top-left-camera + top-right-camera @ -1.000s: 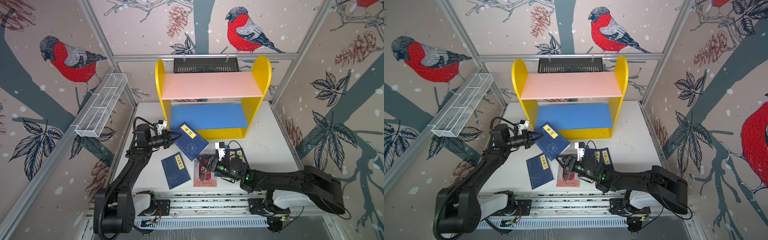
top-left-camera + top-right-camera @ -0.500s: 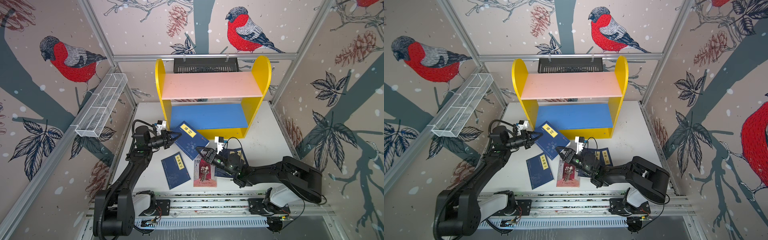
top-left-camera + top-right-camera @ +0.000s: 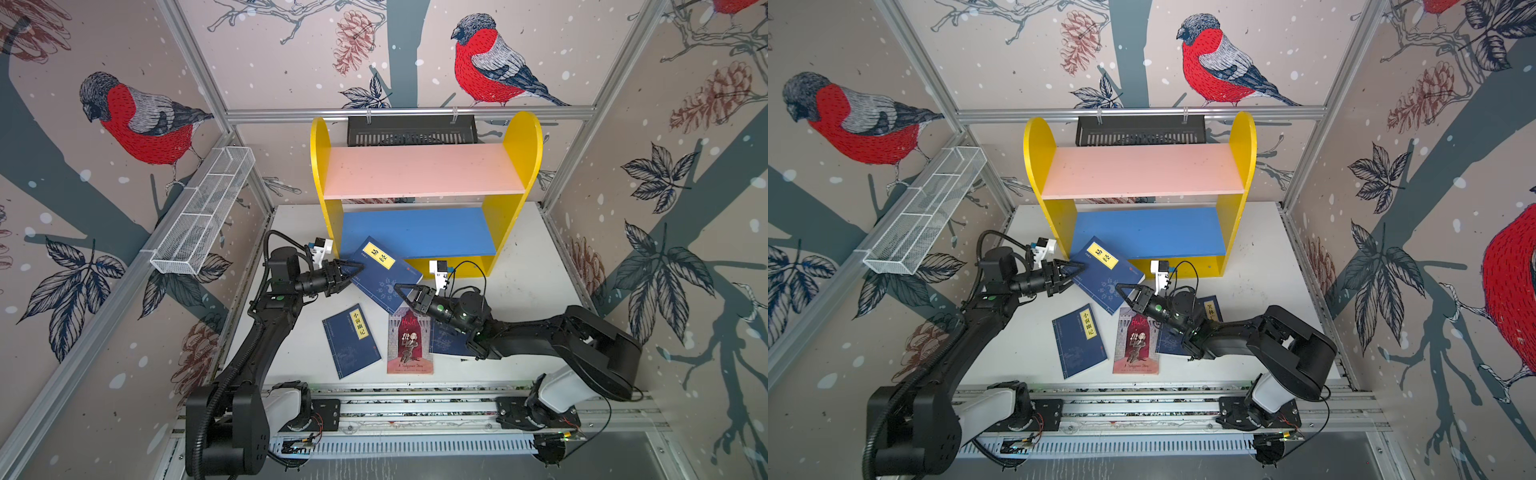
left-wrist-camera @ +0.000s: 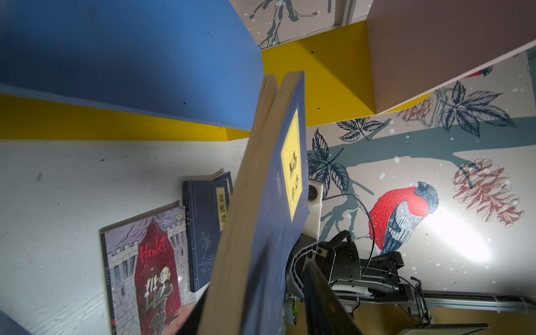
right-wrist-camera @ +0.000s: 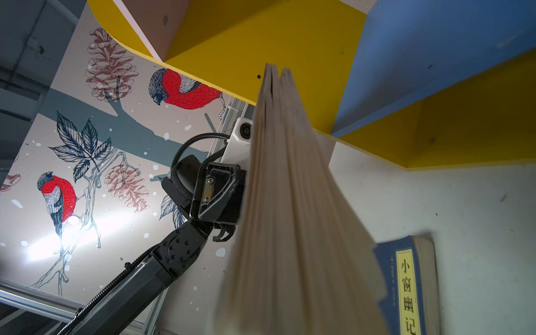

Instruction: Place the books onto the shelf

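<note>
- The right pincer (image 3: 400,287) is clenching the lower edge of a navy paperback (image 3: 382,276) and holding it tilted, lifted off the white table (image 3: 536,299). In the right wrist view the cream page block is fanning up from between the jaws and splitting slightly at its far end.
- The left pincer (image 3: 354,269) is straddling the same book's left corner with its jaws released. In the left wrist view one dark finger (image 4: 322,295) is standing clear of the matte cover.
- That paperback is carrying a rectangular yellow label with black characters. It is hanging just in front of the shelf (image 3: 521,145), near the left side panel, and in both top views its far corner is overlapping the front of the blue lower board.
- The shelf is standing at the back of the table. Its flat yellow side panels are rounded at the top, and they are carrying a smooth pink upper board above the blue one.
- Three more thin books are lying flat on the table in front of the shelf:
  - a second navy paperback (image 3: 351,340) with a narrow yellow label;
  - a Hamlet paperback (image 3: 409,345) with a red-and-grey castle cover and a cartoon figure;
  - just beside it, a third navy paperback (image 3: 446,345), partly hidden under the right arm.
- A white wire-mesh tray (image 3: 203,216) is hanging on the left wall rail.
- A black slotted basket (image 3: 411,131) is hanging on the back rail behind the shelf.
</note>
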Robot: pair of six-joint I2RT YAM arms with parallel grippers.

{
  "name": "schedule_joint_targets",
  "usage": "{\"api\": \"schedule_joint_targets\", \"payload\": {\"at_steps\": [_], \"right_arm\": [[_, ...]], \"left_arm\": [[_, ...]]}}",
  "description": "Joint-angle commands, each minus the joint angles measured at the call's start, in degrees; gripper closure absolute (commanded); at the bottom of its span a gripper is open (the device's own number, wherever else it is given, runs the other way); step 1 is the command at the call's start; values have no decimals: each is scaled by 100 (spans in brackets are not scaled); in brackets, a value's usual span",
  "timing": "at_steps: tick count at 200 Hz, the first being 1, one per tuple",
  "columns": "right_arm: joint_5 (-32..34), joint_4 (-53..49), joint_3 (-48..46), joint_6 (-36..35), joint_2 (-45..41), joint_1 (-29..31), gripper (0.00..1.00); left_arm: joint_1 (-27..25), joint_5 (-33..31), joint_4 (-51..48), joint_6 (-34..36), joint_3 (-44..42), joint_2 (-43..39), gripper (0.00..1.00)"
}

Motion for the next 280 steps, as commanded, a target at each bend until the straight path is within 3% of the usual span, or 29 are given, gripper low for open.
{"api": "schedule_joint_targets", "payload": {"at_steps": [1,19,42,83,120,142,170,179,209,241,280], "right_arm": [[-1137,-702,63,-525,-337,-318,98],[-1759,-1319,131,-788,-670,-643,98],[-2552,-2286,352,-1235,-1012,-1038,98],[-3803,-3034,753,-1668,-1205,-1425,98],[-4350,-3691,1278,-2143,-914,-1453,98],[-4402,-4138,1637,-2398,-667,-1517,96],[-4391,-3784,1756,-2093,-378,-1596,71],[-4313,-3605,1714,-1961,-334,-1627,60],[-4068,-2941,1365,-1475,-393,-1737,52],[-3872,-2625,937,-1240,-664,-1715,51],[-3544,-2272,588,-1025,-815,-1445,50]], "left_arm": [[2,-53,-1656,2085,543,-3,51],[9,-128,-2403,2921,792,74,49],[6,-15,-2756,3303,788,182,47],[8,605,-2282,2940,415,134,44],[-19,1018,-2001,2662,320,118,48],[-29,1121,-1989,2591,237,101,64],[-31,1090,-1825,2395,172,76,100],[-30,1046,-1799,2370,198,65,100],[-27,884,-1829,2359,377,103,100],[8,759,-1807,2275,552,244,100],[25,847,-1208,1652,448,371,100]]}}
